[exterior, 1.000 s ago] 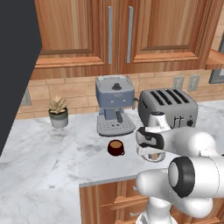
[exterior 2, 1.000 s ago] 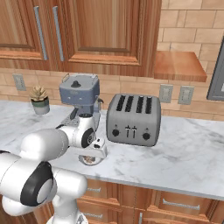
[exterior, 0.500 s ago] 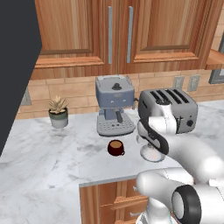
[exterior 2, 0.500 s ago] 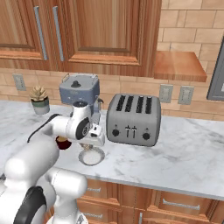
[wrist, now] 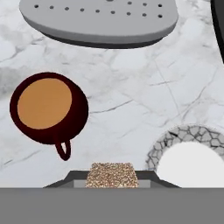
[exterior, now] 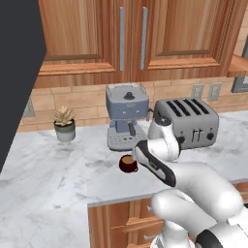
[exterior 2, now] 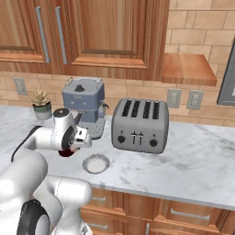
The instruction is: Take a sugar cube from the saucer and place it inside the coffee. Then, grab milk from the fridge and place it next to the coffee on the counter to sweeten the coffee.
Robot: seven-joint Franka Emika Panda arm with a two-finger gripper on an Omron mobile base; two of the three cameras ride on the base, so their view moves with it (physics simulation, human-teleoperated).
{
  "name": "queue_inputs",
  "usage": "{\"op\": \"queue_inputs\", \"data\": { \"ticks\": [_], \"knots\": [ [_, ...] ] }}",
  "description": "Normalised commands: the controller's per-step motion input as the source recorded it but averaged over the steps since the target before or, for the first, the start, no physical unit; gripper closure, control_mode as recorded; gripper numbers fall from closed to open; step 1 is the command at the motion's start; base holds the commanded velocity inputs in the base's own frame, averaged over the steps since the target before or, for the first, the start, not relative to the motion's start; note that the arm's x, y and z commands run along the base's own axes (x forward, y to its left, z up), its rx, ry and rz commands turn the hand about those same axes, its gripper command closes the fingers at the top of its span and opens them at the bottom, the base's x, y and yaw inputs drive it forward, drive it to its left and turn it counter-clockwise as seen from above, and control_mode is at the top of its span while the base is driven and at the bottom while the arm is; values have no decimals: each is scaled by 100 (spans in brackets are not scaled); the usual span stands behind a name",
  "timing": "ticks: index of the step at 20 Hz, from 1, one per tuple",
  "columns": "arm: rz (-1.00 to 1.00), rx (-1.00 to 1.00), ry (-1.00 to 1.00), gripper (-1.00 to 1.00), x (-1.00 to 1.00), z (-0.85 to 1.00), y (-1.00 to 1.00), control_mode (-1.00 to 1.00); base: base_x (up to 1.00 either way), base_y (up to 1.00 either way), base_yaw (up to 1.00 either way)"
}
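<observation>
My gripper (wrist: 111, 178) is shut on the sugar cube (wrist: 111, 171), a tan speckled lump between the finger tips. It hangs above the marble counter (wrist: 131, 87), between the coffee and the saucer. The coffee (wrist: 46, 107) is a dark red mug of brown liquid, to the left in the hand view, handle towards me. The white saucer (wrist: 183, 134) lies at the lower right, with nothing on the part that shows. From the base, the coffee (exterior: 127, 163) sits just left of my hand, and the saucer (exterior 2: 96, 163) lies in front of the toaster. The milk is out of view.
A grey-blue coffee machine (exterior: 126, 114) stands right behind the mug, its drip tray (wrist: 98, 22) close above it. A grey toaster (exterior 2: 140, 124) stands to the right, a potted plant (exterior: 64, 123) to the left. The black fridge (exterior: 19, 63) rises at the far left.
My arm has swung left from over the saucer towards the mug, carrying the sugar cube. The jaws have stayed shut on it.
</observation>
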Motion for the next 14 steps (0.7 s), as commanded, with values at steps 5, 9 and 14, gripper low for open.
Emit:
{"op": "queue_inputs", "data": {
  "ticks": [5, 9, 14],
  "knots": [
    [1, 0, 11, 100, 41, 29, 12, -100, 0, 0, 0],
    [0, -2, 23, 100, 54, -16, 44, -100, 0, 0, 0],
    [0, 0, 2, 100, 11, -3, 17, -100, 0, 0, 0]
  ]
}}
